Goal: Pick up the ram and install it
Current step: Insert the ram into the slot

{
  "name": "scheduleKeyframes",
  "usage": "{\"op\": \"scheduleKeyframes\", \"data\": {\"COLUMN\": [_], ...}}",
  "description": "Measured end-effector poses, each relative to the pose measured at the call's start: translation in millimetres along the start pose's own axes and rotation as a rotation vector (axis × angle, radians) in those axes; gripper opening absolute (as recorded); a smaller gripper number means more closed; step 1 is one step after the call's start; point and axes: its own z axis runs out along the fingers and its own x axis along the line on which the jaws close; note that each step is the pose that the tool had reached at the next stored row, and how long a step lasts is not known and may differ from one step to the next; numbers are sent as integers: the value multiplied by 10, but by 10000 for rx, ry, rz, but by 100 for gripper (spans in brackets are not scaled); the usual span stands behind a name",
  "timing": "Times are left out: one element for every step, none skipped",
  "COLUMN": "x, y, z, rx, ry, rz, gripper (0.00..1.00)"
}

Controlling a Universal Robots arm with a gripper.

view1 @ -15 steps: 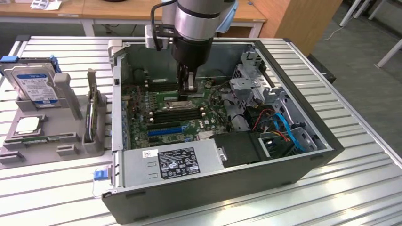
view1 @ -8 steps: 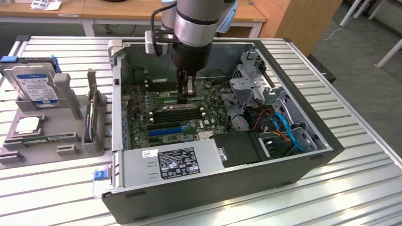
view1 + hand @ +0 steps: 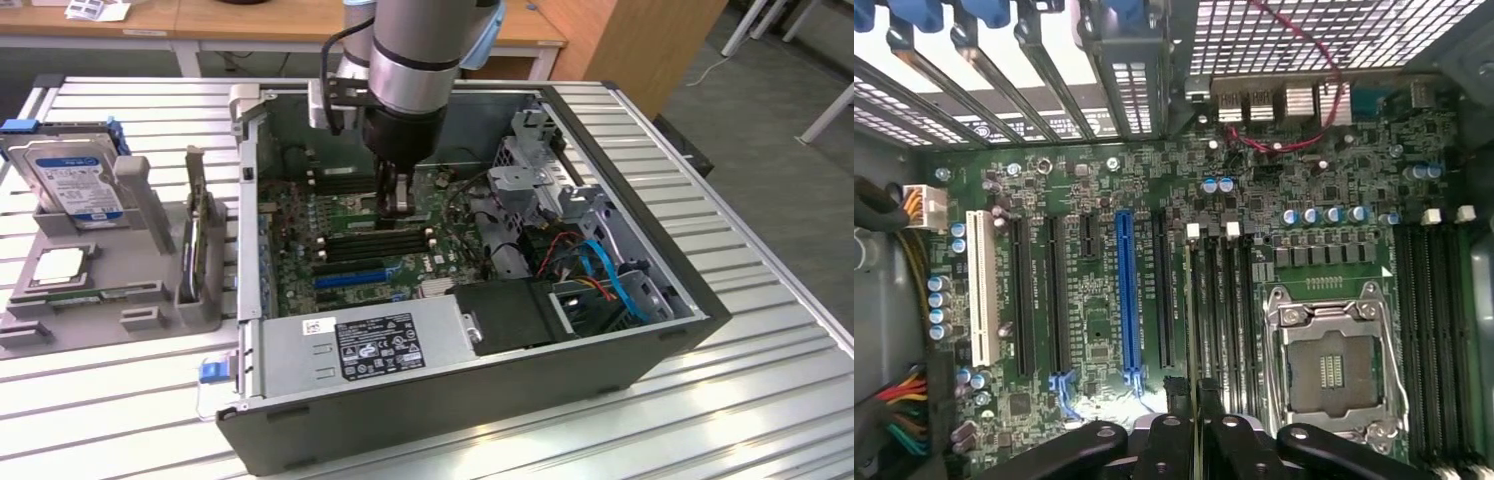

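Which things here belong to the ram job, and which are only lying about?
For the job: hand, shut on the ram stick; black memory slots; open computer case.
Lying about: hard drive; square chip; grey holder; blue cables.

You're in a robotics lab: an opened PC case (image 3: 467, 400) sits on a slatted metal desk (image 3: 747, 400), with wooden desks (image 3: 267, 20) beyond.
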Motion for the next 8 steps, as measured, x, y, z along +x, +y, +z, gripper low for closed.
{"op": "scheduleKeyframes", "data": {"x": [1, 2, 3, 4, 4, 6, 7, 8], "y": [0, 0, -1, -1, -1, -2, -2, -2], "z": [18, 36, 54, 72, 89, 109, 127, 145], "rx": [0, 0, 0, 0, 0, 0, 0, -1], "ry": [1, 1, 0, 0, 0, 1, 0, 1], "rz": [-1, 0, 0, 0, 0, 0, 0, 0], "gripper": [14, 14, 14, 14, 14, 14, 14, 14]}}
